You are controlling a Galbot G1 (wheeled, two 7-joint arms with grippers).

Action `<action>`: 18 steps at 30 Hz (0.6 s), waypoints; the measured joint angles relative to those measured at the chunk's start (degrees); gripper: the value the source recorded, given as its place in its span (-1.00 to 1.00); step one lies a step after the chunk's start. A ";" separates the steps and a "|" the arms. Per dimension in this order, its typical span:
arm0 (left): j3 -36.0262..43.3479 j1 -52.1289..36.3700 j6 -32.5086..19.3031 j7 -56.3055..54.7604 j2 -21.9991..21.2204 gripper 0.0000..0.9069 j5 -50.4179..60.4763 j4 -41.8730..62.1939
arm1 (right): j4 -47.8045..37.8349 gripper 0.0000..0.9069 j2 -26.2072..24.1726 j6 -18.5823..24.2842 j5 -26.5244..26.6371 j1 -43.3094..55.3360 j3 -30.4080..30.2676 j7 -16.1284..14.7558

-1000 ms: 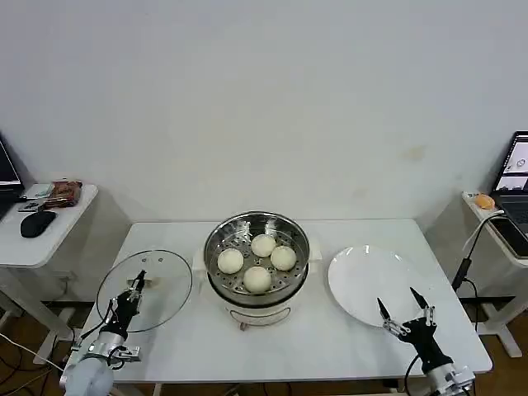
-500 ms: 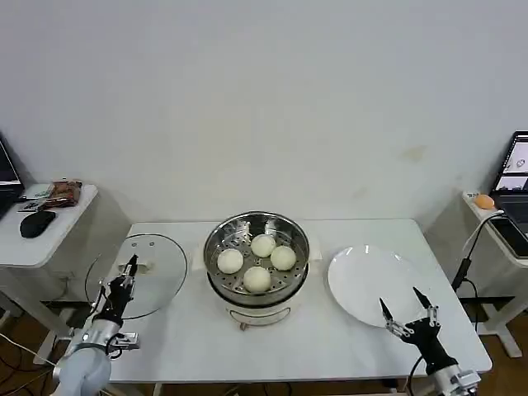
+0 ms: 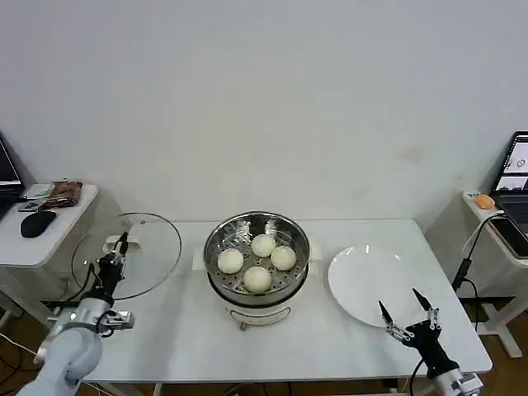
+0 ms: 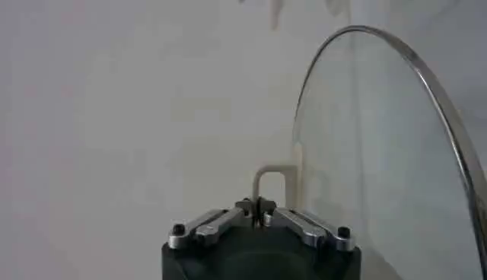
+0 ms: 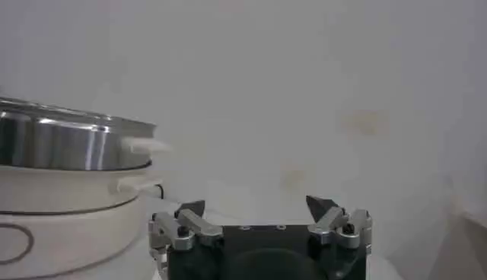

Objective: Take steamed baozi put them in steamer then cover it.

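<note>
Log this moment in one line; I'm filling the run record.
left end effector: shut on cover, lifted | baozi: four in steamer | right end effector: open, idle

4 baozi [image 3: 257,262] in steel steamer [image 3: 256,256], table ctr | glass cover [image 3: 128,256] tilted, lifted, left of steamer

No readable text from my end. Nothing legible on the steamer [image 3: 256,257], its white base, the cover [image 3: 130,254] or the plate [image 3: 369,285]. The laptop screen [image 3: 517,163] at far right shows content, too small to read.
</note>
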 measured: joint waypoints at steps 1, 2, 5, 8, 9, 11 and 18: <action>0.00 0.01 0.40 0.60 0.47 -1.00 -0.45 -0.61 | 0.10 1.00 0.02 0.03 -0.05 -0.06 0.00 0.00; 0.02 0.02 0.89 1.23 1.04 -1.00 -0.93 -1.36 | 0.19 1.00 0.03 0.05 -0.09 -0.13 0.00 0.00; 0.23 0.03 2.25 2.88 2.41 -1.00 -2.45 -3.33 | 0.41 1.00 0.03 0.19 -0.17 -0.43 0.07 0.00; 0.76 0.05 3.86 4.48 3.78 -1.00 -4.23 -5.11 | 0.65 1.00 0.00 0.38 -0.27 -0.75 0.25 -0.01; 0.99 0.04 4.50 4.97 4.22 -1.00 -4.74 -5.78 | 0.70 1.00 0.00 0.41 -0.28 -0.83 0.32 -0.01; 1.61 -0.06 5.99 5.99 5.12 -1.00 -5.70 -7.18 | 0.84 1.00 -0.07 0.46 -0.28 -0.99 0.48 -0.01; 5.44 -1.02 12.71 8.04 7.45 -1.00 -6.81 -11.76 | 1.22 1.00 0.05 0.48 -0.43 -1.25 0.67 -0.02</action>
